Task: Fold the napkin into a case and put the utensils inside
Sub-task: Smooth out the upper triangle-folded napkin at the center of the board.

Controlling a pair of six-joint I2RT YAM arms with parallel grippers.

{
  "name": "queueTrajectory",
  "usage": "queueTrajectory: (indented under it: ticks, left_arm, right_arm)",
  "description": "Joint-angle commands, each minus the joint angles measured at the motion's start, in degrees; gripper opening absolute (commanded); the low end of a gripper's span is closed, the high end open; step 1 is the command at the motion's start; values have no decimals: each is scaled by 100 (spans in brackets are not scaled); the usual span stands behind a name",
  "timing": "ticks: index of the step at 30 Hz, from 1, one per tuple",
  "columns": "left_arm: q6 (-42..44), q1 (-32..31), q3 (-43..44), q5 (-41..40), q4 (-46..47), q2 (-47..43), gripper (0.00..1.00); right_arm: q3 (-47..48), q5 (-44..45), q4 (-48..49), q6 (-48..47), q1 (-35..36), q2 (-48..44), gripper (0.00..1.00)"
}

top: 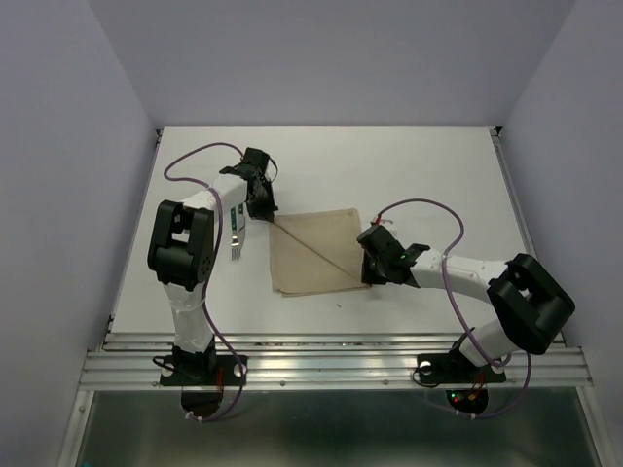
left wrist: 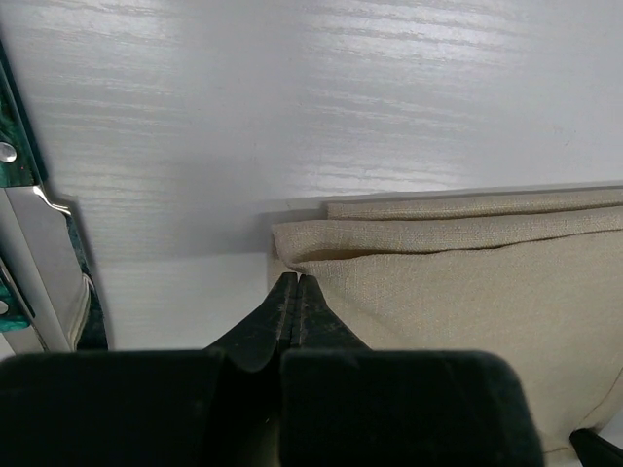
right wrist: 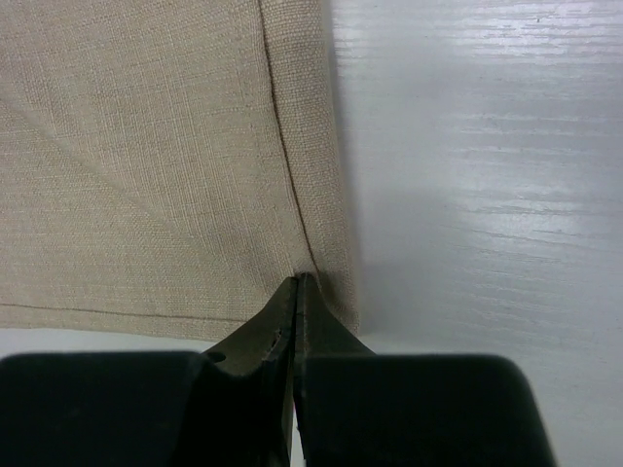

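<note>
The beige napkin lies flat mid-table, with a taut diagonal ridge running from its far-left corner to its near-right corner. My left gripper is shut, its tips pinching the far-left corner, where the napkin shows stacked layers and the left gripper meets the cloth. My right gripper is shut on the near-right corner; the right gripper nips the napkin at its hem. The utensils, silver with dark green handles, lie left of the napkin beside the left arm, and the utensils also show at the left edge of the left wrist view.
The white table is walled at the back and both sides. A metal rail runs along the near edge, carrying both arm bases. The left arm's elbow rises just left of the utensils.
</note>
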Motion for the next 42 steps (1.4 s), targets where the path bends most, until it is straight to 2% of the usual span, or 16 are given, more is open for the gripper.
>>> queueTrajectory:
  ticks: [1, 10, 15, 22, 29, 35, 37, 38, 42]
  left_arm:
    - [42, -6, 213, -49, -138, -447, 0]
    - [-11, -6, 433, -102, -296, -790, 1]
    - [-37, -15, 424, -110, -313, -851, 1]
    - [-64, -41, 380, -49, -305, -939, 1]
    - [-90, -102, 310, -58, -296, -1062, 1]
    - [-143, -217, 204, -84, -278, -1159, 3]
    - [-143, -269, 169, -102, -287, -1220, 4]
    - [-151, -287, 152, -119, -287, -1247, 4]
    - [-152, -296, 37, -163, -296, -1335, 4]
  right_arm:
    - [-74, -41, 39, 63, -22, 36, 1]
    - [287, 223, -383, -61, -22, -510, 2]
    - [-142, -250, -16, 133, -22, -369, 2]
    - [-285, -243, 118, 230, -22, -88, 1]
    - [295, 389, -269, -122, -75, -562, 3]
    - [647, 189, -278, -455, -829, -546, 11]
    - [726, -84, -286, -579, -1120, -388, 22]
    - [735, -137, -286, -657, -1173, -248, 23]
    - [613, -331, -286, -737, -1226, -71, 22]
